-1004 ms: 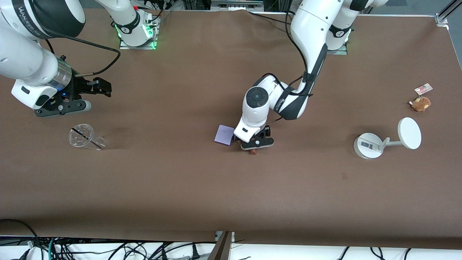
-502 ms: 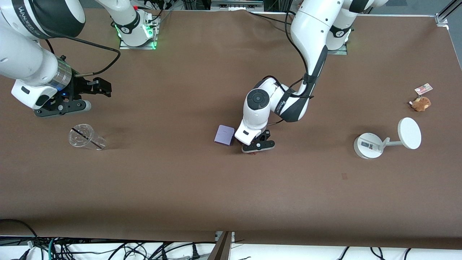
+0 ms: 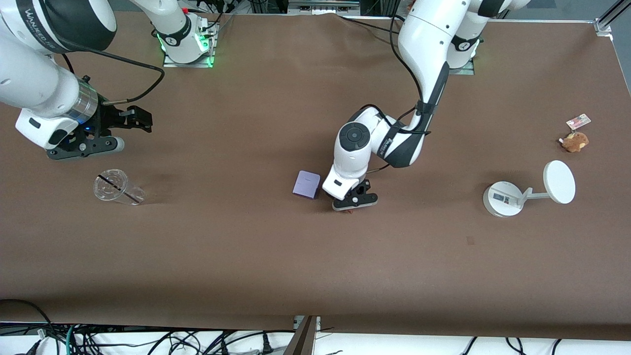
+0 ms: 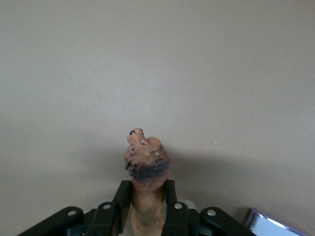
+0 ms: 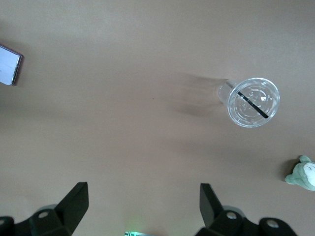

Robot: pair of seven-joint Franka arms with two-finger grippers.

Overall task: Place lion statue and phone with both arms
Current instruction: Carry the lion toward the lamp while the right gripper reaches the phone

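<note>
The lion statue [image 4: 145,157] is a small orange-brown figurine with a dark band. It lies on the table between the fingers of my left gripper [image 4: 146,189], which press on its body from both sides. In the front view the left gripper [image 3: 355,200] hides all but a sliver of the lion statue [image 3: 350,211]. The pale-lavender phone [image 3: 306,184] lies flat on the table just beside that gripper, toward the right arm's end; it also shows in the left wrist view [image 4: 270,226] and the right wrist view [image 5: 10,71]. My right gripper [image 3: 140,119] hangs open and empty above the table beside a plastic cup.
A clear plastic cup [image 3: 116,186] stands upright near the right gripper. A white round-based stand with a disc [image 3: 508,197] and a brown plush with a tag [image 3: 575,141] sit toward the left arm's end. A green plush [image 5: 302,173] shows in the right wrist view.
My left gripper has closed on the lion statue, which is now almost hidden under it in the front view. The right arm has not moved.
</note>
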